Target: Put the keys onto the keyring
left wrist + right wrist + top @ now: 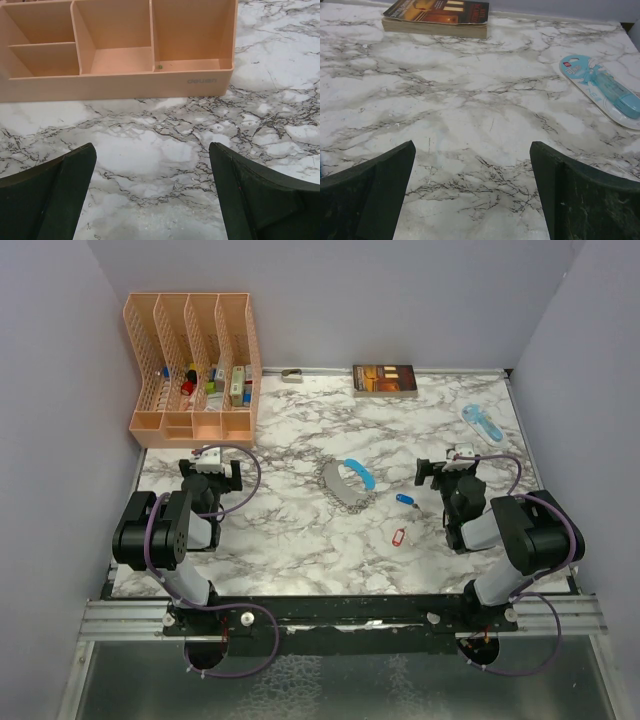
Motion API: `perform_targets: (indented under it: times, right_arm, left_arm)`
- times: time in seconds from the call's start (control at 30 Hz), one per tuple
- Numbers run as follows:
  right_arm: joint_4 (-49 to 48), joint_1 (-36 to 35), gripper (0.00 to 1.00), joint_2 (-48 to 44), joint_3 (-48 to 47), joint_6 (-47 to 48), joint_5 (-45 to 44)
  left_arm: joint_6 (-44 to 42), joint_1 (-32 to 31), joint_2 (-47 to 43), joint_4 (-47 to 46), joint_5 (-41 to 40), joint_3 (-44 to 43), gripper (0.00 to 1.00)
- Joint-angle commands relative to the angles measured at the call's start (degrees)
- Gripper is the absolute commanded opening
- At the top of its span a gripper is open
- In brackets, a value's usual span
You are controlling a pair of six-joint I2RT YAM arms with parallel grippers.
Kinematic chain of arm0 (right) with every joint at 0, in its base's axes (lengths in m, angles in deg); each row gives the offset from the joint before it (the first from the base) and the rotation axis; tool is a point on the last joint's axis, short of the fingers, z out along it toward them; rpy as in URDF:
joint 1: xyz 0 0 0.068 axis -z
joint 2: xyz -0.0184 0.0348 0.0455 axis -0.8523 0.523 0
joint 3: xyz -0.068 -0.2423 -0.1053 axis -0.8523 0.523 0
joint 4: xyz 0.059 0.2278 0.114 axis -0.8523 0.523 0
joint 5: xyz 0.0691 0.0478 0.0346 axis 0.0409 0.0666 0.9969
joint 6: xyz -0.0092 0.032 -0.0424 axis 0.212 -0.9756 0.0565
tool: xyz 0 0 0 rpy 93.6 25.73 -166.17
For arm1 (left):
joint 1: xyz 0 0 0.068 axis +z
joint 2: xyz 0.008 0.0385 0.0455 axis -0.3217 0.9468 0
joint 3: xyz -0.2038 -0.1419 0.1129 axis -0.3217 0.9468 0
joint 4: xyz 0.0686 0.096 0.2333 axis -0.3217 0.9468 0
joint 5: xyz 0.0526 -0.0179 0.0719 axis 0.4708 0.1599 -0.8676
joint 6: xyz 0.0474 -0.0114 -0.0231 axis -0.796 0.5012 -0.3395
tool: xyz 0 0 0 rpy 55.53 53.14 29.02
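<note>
In the top view the keyring (345, 482), a bunch of grey chain links with a curved light-blue strap, lies mid-table. The dark blue key (406, 500) lies to its right and the red key (397, 537) nearer the front. My left gripper (212, 472) is open and empty at the left, in front of the peach organizer. My right gripper (448, 468) is open and empty at the right, a little right of the blue key. Neither wrist view shows the keys or the keyring; both show open jaws (152, 170) (472, 167) over bare marble.
A peach desk organizer (195, 365) with small items stands at the back left; its front trays show in the left wrist view (115, 60). A book (384, 380) (437, 17) lies at the back centre. A pale-blue see-through packet (483, 424) (605, 90) lies at the back right.
</note>
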Motion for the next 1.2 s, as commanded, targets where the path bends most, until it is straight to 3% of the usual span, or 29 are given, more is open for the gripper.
perform_targets:
  times: [0.0, 0.93, 1.0, 1.1, 1.17]
  right_arm:
    - [-2.38, 0.25, 0.99, 0.55, 0.55, 0.17, 0.93]
    - [-2.51, 0.29, 0.99, -1.07, 1.16, 2.03, 3.58]
    - [4.77, 0.21, 1.00, -4.75, -0.73, 1.30, 2.10]
    - [29.71, 0.25, 0.94, -11.31, -11.79, -1.56, 1.85]
    - [44.02, 0.24, 0.87, -11.69, -18.66, -4.57, 6.36]
  left_arm:
    - [-0.22, 0.01, -0.87, -0.68, -0.95, -0.07, 0.99]
    - [-0.24, 0.01, -0.86, -0.66, -0.96, -0.05, 0.99]
    - [-0.20, 0.01, -0.87, -0.63, -0.96, 0.00, 0.99]
    - [-0.27, 0.02, -0.89, -0.67, -0.99, -0.01, 0.99]
    - [-0.23, 0.01, -0.87, -0.67, -0.97, -0.04, 0.99]
